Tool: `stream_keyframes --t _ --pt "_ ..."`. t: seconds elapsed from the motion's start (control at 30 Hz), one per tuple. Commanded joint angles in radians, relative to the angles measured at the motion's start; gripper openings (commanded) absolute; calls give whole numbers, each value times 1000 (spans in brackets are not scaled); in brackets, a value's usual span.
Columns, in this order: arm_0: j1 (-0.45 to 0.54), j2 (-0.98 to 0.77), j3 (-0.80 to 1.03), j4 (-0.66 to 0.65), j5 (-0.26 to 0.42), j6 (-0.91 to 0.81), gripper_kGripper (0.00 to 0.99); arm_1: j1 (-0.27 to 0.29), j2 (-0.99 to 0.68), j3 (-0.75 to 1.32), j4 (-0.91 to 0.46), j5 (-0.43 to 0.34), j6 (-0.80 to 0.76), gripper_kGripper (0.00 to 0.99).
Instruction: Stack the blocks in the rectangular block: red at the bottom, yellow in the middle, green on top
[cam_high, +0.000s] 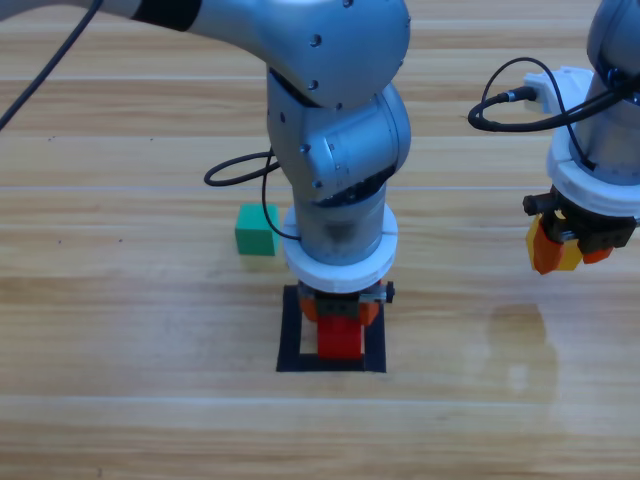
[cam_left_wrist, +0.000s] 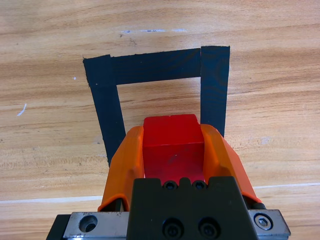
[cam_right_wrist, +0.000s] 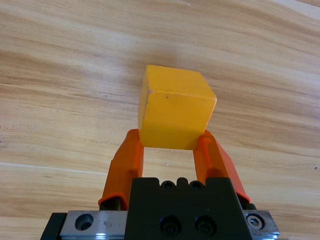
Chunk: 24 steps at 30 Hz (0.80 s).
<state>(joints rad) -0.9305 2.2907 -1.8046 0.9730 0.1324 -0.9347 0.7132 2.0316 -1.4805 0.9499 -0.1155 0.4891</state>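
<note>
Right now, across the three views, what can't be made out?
- High view: the left arm covers the far side of the tape rectangle and most of the left claw.
- Left wrist view: the claw hides the red cube's base, so table contact is unclear.
- Right wrist view: the yellow cube hides the table behind it.
- Green cube: high view only.

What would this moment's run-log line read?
left gripper: shut on red cube, inside tape rectangle | right gripper: shut on yellow cube, right | green cube: on table
</note>
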Motion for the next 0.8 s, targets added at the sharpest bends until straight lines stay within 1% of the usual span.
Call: stream_keyframes --t 0.03,0.3,0.33,0.37,0.4,0.43,0.47,0.5,0.67,0.8 --pt "-13 47 8 -16 13 4 120 23 -11 -4 -28 0 9 179" --pt "-10 41 19 -16 15 4 126 23 -8 -6 -28 2 6 179" --pt "-10 41 19 -17 15 2 163 23 -8 -6 -28 2 6 179" --pt "-10 42 19 -16 15 2 225 23 -8 -6 -28 2 5 179" --pt "-10 42 13 -16 13 0 426 23 -8 -6 -28 2 5 179" --pt "-10 39 10 -16 13 -4 805 23 -8 -6 -28 2 5 179" --pt "-10 36 8 -14 15 -7 957 23 -8 -6 -28 2 5 179" --pt "-10 30 8 -13 15 -10 989 23 -8 -6 -28 2 5 179" --pt "-10 1 19 -11 16 -18 990 23 -8 -6 -28 5 3 179" --pt "-10 -33 28 -3 32 -29 990 23 -21 -7 -28 11 5 179"
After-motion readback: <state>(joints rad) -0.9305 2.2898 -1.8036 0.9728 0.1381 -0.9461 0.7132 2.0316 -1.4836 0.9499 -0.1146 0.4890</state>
